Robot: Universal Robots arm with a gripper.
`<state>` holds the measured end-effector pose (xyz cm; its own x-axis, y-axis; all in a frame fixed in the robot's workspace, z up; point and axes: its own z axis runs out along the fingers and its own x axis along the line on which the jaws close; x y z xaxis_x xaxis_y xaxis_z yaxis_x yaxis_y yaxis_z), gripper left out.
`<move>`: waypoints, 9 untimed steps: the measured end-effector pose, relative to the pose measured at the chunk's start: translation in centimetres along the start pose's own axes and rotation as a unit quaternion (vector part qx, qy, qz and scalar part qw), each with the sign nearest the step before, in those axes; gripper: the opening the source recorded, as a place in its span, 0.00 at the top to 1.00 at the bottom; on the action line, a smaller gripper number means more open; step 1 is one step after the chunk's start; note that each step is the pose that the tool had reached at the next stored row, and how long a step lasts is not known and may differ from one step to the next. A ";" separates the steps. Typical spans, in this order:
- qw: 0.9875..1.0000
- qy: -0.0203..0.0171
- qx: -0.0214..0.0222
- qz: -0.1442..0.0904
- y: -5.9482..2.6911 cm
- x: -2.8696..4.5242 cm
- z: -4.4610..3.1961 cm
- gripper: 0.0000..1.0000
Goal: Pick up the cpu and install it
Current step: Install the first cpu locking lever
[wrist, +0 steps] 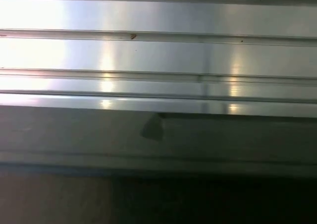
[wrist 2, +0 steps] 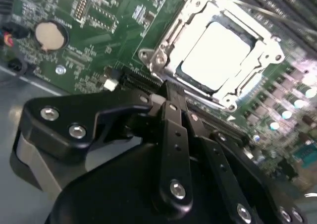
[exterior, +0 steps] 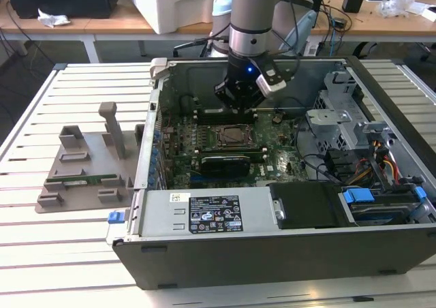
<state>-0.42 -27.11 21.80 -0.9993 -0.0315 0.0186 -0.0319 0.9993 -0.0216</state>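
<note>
1. Gripper hanging inside the open computer case, just above the motherboard and at the far edge of the socket in the exterior view; fingers pressed together with nothing between them in the second wrist view
2. Cpu lying flat inside the socket frame, silver top bright under the light, apart from the fingertips and not held
3. Seating hard to judge: glare over the chip hides its edges, so a slight tilt or a corner riding on the frame cannot be ruled out; pressing down on a crooked chip likely to bend contacts beneath
4. Closed fingers close to the slot beside the socket; a sideways drift likely to scrape the board or catch the frame
5. Coin battery and small board parts sitting near the gripper body; a low sweep liable to knock them
6. Loose cables on the exterior view's right well apart from the gripper, little snag risk for now
</note>
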 end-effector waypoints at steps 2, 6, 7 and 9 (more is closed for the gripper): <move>1.000 0.000 0.011 0.000 -0.26 0.01 -0.21 0.89; 0.999 0.001 0.032 0.001 -1.10 0.04 -0.20 0.89; 0.999 0.001 0.032 0.001 -1.56 0.05 -0.19 0.89; 0.999 0.001 0.032 0.000 -2.75 0.09 -0.16 0.89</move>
<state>-0.42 -29.85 22.02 -0.9993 -0.0305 0.0204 -0.0322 0.9958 -0.0862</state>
